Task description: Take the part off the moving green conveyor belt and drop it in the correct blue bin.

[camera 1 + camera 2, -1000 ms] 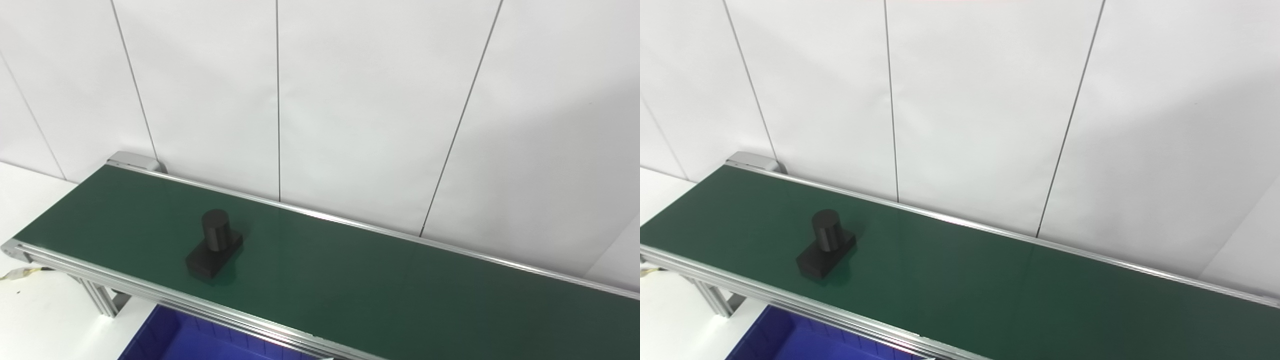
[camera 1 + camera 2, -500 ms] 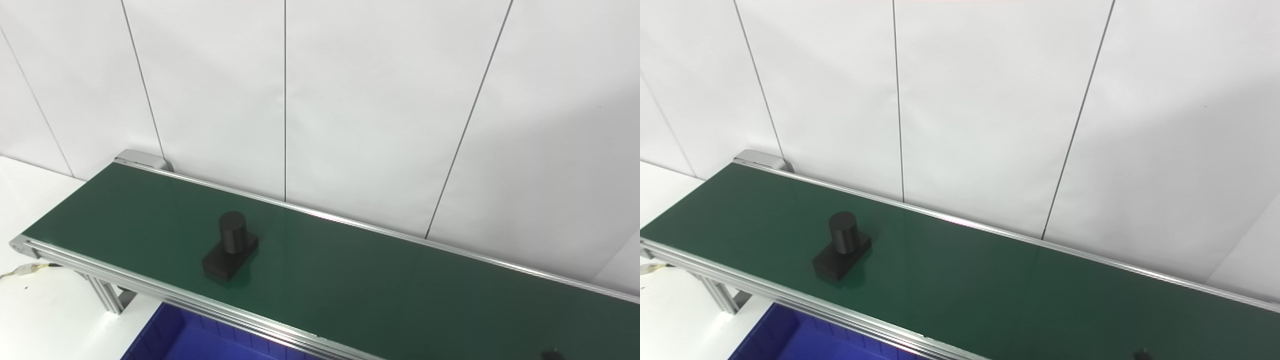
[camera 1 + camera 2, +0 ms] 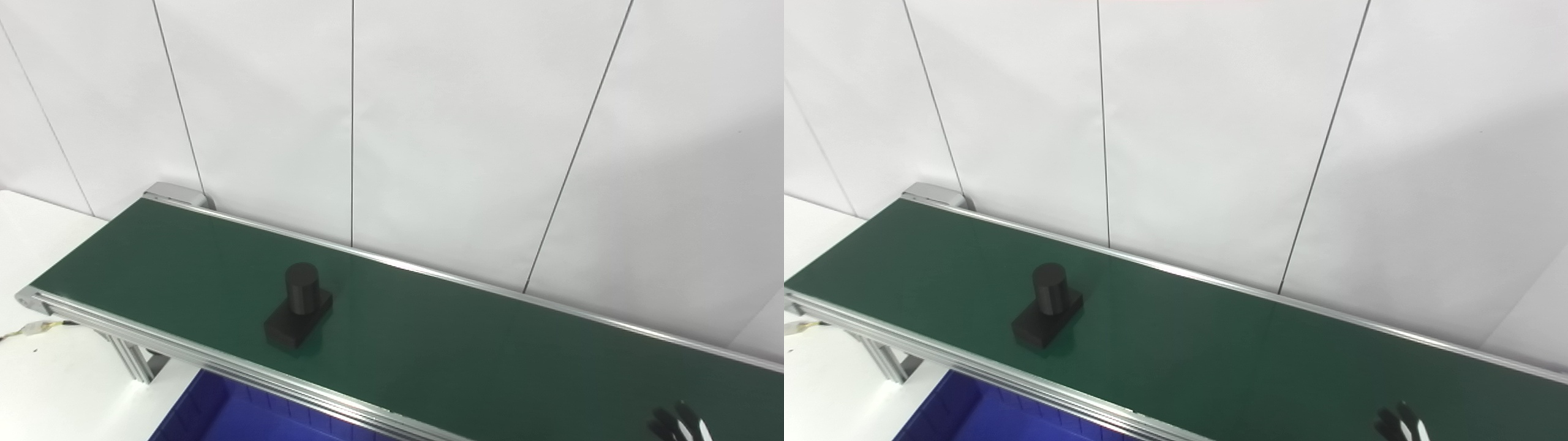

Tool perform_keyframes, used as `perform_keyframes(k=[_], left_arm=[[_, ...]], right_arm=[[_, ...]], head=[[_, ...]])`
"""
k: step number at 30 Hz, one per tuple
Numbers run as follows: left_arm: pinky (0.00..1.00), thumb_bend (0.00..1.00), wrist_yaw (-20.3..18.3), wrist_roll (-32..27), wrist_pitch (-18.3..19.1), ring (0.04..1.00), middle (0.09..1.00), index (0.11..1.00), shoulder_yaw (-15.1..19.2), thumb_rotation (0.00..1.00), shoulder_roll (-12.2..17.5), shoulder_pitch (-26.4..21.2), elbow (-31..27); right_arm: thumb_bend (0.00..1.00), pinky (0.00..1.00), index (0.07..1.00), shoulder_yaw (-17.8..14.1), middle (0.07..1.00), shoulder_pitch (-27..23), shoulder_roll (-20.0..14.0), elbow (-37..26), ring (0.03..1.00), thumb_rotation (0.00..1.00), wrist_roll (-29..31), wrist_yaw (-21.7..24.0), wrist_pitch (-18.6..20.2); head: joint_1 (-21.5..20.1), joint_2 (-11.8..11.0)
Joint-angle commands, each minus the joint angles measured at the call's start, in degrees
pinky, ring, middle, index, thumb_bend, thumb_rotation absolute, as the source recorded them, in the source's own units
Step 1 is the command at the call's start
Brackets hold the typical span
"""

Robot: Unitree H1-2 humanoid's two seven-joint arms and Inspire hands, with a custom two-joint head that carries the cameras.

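Observation:
A black part (image 3: 299,306), an upright cylinder on a flat rectangular base, rides on the green conveyor belt (image 3: 465,349) left of centre. Only the black and white fingertips of my right hand (image 3: 678,424) poke up at the bottom right edge over the belt, far to the right of the part (image 3: 1048,306); most of the hand (image 3: 1399,424) is cut off. My left hand is out of view. A blue bin (image 3: 245,416) sits below the belt's near rail at the bottom left.
A white panelled wall runs right behind the belt. The belt's left end (image 3: 37,300) rests on an aluminium frame leg (image 3: 131,361) above a white table (image 3: 43,392), where a thin cable (image 3: 24,331) lies.
The part has travelled rightward along the belt. The camera has also shifted a little. My right hand's fingertips have risen into the bottom right edge.

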Motion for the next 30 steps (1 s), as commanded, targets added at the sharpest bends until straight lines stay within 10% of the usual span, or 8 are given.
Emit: perform_keyframes(k=[1,8,30], left_arm=[[0.71,0.96,1.14,-0.03,-1.78,0.809,0.845,0.816,-0.06,0.2,0.05,-0.37,-1.9],[0.72,0.97,1.36,-0.39,-1.79,0.805,0.842,0.806,-0.09,0.2,-0.03,-0.68,-1.31],[0.75,0.97,-0.5,-4.08,-1.8,0.839,0.865,0.829,-0.68,0.22,3.29,-2.43,-0.71]], right_arm=[[0.76,0.89,0.941,-0.74,0.871,-1.71,0.27,-1.61,0.836,0.49,-0.35,1.68,0.68],[0.76,0.81,0.934,-1.8,0.879,-6.32,0.12,-0.93,0.828,0.59,-0.08,5.77,4.2],[0.81,0.73,0.855,-1.81,0.819,-17.23,4.44,1.02,0.768,0.42,-6.01,9.37,14.61]], head=[[-0.56,0.31],[-0.94,0.51],[-12.27,1.93]])
